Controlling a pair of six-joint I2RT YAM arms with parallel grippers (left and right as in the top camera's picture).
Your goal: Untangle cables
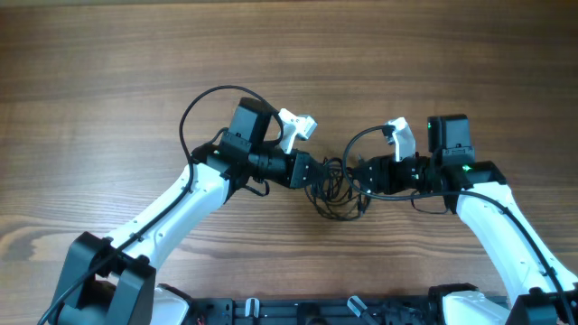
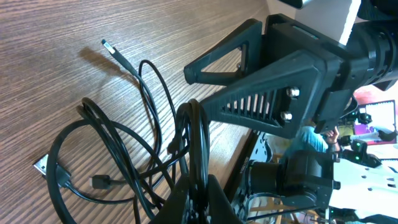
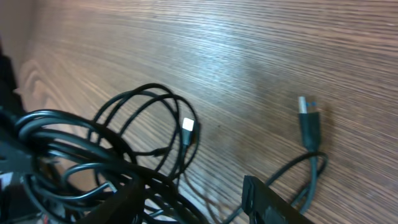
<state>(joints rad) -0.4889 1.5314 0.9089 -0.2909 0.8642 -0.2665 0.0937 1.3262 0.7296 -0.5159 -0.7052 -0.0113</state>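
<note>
The tangled cables (image 1: 336, 191) lie mid-desk (image 1: 108, 72) between the two arms, with the left claw (image 1: 317, 176) clenched on several strands and the right claw (image 1: 358, 176) released, its fingers spread apart at the bundle's right edge.

— What carries it all?
— A brown wooden table (image 1: 108, 72) with straight grain running across.
— And what lies on it?
— Thin black cables (image 1: 336, 191), looped in a loose tangle near the middle. One USB plug (image 3: 308, 111) sticks out above the wood, apart from the loops.
</note>
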